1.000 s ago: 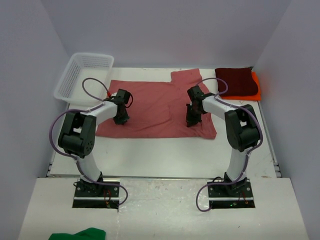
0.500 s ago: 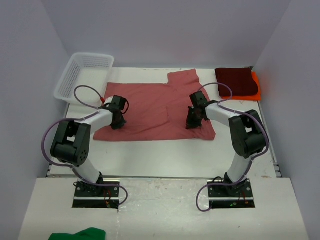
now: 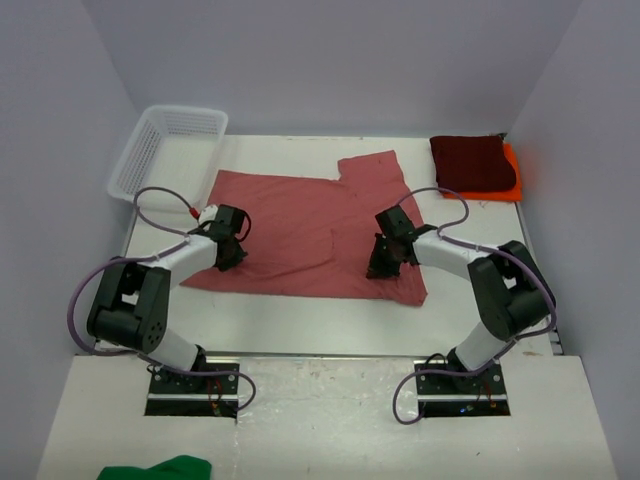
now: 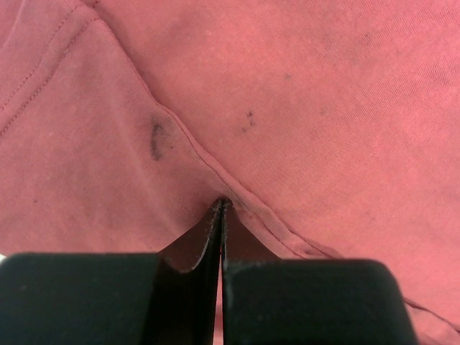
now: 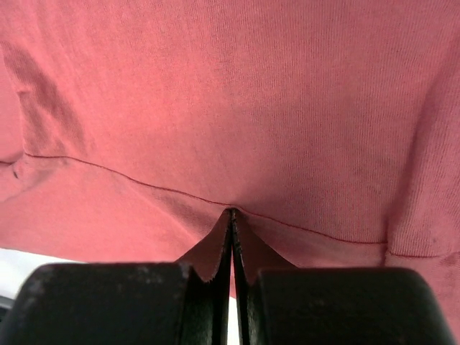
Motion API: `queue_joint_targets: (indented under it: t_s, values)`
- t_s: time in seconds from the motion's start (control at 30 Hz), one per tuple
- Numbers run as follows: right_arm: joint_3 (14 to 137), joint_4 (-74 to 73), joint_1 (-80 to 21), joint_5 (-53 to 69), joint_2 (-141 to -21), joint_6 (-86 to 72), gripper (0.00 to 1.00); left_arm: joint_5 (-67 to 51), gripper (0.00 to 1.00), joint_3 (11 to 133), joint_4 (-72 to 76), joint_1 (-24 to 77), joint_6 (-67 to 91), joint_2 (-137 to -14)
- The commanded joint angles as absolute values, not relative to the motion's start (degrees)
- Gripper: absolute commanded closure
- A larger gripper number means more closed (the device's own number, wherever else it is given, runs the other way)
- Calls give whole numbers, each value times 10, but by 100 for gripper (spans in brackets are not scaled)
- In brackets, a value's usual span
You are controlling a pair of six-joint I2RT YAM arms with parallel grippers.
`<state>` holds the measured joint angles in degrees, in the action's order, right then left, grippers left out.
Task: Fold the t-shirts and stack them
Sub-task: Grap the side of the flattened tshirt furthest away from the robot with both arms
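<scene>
Already the maroon t-shirt [image 3: 470, 160] is stacked on the orange t-shirt [image 3: 513, 172] (both apparently folded); the rose t-shirt [image 3: 300, 225], unfolded, is clamped by the left gripper [image 3: 228, 258] and right gripper [image 3: 379, 266].

You had no text, label, brand, number or sign to read in any of the views. The few dark marks on the rose t-shirt [image 4: 302, 108], left of centre in the left wrist view, were smudges and not letters.
</scene>
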<state>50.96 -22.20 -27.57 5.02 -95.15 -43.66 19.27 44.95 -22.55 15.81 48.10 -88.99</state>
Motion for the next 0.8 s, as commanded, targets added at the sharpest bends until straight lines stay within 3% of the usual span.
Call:
queue_joint_targets:
  t_s: [0.0,0.4,0.77]
  values:
    - [451,-266,-297,20,-965,-483,100,165,100,374,-338,151,501,-895]
    - [404,-269,-369,1,-944,-571,100,138,100,315,-372,187,525,-768]
    - [390,-294,-435,-53,-959,-632,100,172,100,330,-391,203,540,-778]
